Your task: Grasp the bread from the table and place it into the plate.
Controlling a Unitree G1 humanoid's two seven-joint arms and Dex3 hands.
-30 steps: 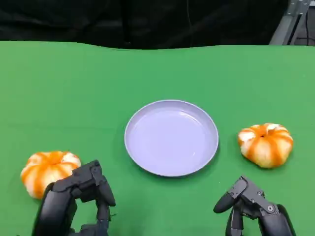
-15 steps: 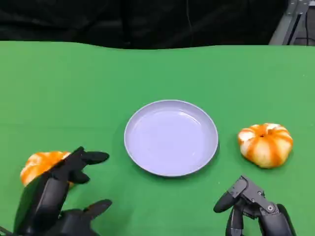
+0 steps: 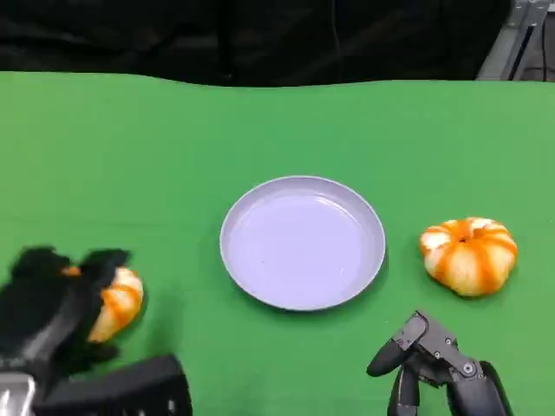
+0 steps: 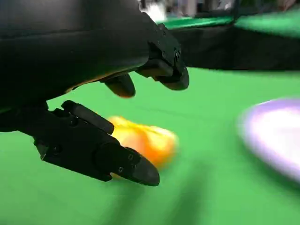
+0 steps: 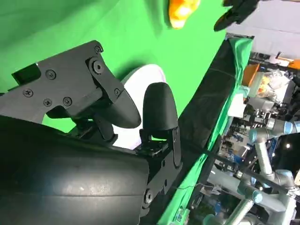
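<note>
The plate [image 3: 302, 243] sits mid-table. Well left of it, the left hand [image 3: 52, 303] has its fingers spread around one bread [image 3: 117, 302], not yet clamped. Right of the plate lies another bread [image 3: 468, 254]; below that, the right hand [image 3: 429, 364] rests, fingers apart, empty.

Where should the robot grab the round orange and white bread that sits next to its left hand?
Probably around its wide middle, from the side. The round orange and white bread is a low ribbed dome lying flat on the green table, so fingers can close on opposite sides. The left hand is already beside it with fingers apart.
</note>
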